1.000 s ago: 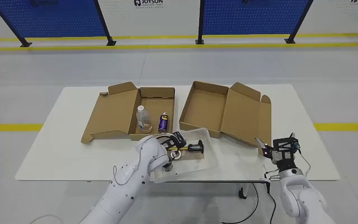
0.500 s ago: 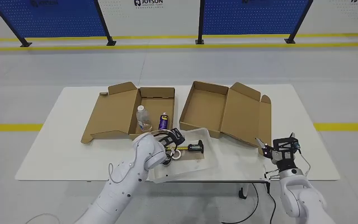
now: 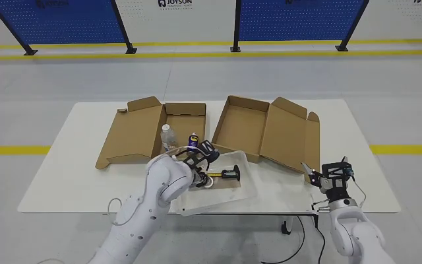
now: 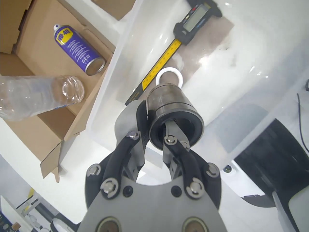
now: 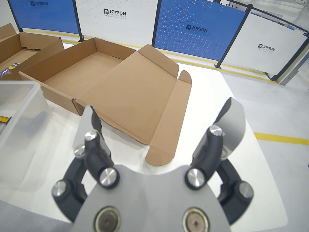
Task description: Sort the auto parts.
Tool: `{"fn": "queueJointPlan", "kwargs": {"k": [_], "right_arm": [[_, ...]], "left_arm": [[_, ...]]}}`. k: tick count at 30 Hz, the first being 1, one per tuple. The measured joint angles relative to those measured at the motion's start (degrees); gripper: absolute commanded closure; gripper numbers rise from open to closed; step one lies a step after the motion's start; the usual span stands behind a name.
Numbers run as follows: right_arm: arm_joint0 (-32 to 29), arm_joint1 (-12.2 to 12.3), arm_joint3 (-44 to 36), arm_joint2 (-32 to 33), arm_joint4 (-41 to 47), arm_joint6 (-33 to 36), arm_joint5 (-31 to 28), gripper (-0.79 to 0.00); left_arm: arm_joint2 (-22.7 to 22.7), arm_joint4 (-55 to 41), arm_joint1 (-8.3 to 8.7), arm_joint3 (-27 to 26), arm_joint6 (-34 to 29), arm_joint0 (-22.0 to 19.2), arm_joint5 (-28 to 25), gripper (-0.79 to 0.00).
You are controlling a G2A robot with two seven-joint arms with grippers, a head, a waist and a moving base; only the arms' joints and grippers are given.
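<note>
The left gripper (image 4: 157, 121) holds a short metal cylinder (image 4: 172, 105) with a dark hollow centre. Its jaws are closed on the wall of the cylinder, with one finger (image 4: 142, 114) outside and the other inside the hole. The cylinder is held above the far left part of a clear plastic bin (image 3: 227, 198), which stands at the near edge of the white table (image 3: 79, 171), about in the middle. In the left wrist view a white ring (image 4: 179, 78) lies on the bin floor just beyond the cylinder. Beside the ring lies a caliper (image 4: 190, 22) with a yellow scale and a black head, partly on a brown sheet (image 4: 212, 37).

Two open cardboard boxes stand behind the bin. The left box (image 3: 132, 135) has a blue spray can (image 4: 76, 49) and a clear bottle (image 4: 36, 95) inside, near to each other. The right box (image 3: 244, 129) has its lid folded out to the right.

The right gripper (image 5: 160, 108) is at the near right side of the table, to the right of the right box. Its jaws are wide apart and hold nothing.
</note>
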Motion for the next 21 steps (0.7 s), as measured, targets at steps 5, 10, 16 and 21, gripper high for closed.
{"fn": "queueJointPlan", "kwargs": {"k": [5, 10, 16, 21], "right_arm": [[0.0, 0.0, 0.0, 0.0, 0.0, 0.0, 0.0, -0.785], [0.0, 0.0, 0.0, 0.0, 0.0, 0.0, 0.0, -0.785], [0.0, 0.0, 0.0, 0.0, 0.0, 0.0, 0.0, -0.785], [0.0, 0.0, 0.0, 0.0, 0.0, 0.0, 0.0, -0.785]], "left_arm": [[-2.3, -5.2, 0.65, -4.4, -2.6, 0.6, -1.6, 0.000], [-2.0, -7.2, 1.75, -6.7, -3.1, 1.1, -1.3, 0.000], [-1.2, -8.8, 3.33, -6.4, -3.4, 0.8, -1.0, 0.000], [-1.0, -10.5, 4.31, -6.4, -3.7, 0.4, -0.7, 0.000]]}}
